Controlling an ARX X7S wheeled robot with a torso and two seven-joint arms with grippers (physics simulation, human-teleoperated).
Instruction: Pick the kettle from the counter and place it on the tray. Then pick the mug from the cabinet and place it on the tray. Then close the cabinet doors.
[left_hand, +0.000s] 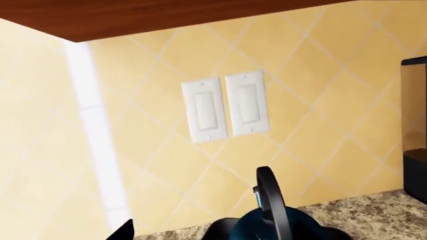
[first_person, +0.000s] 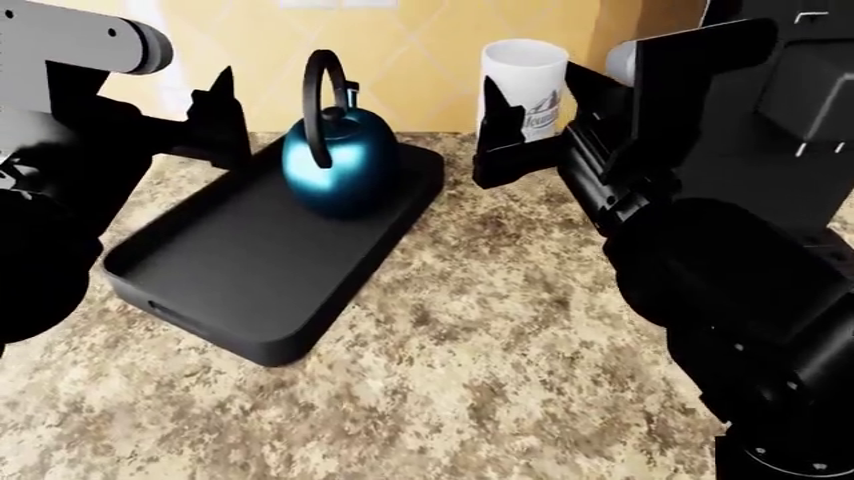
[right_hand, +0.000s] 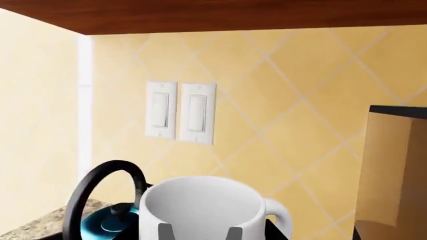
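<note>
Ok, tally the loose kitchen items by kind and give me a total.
Kettle: 1
Mug: 1
Tray: 1
Total: 3

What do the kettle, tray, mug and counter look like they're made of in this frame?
Kettle: glossy teal body with bright highlights, likely enamelled or painted metal; its handle is black.
Tray: matte black, no shine, perhaps plastic or coated metal.
Mug: smooth plain white with a grey logo, ceramic-looking.
Counter: speckled beige, brown and grey, granite-like stone or an imitation.
</note>
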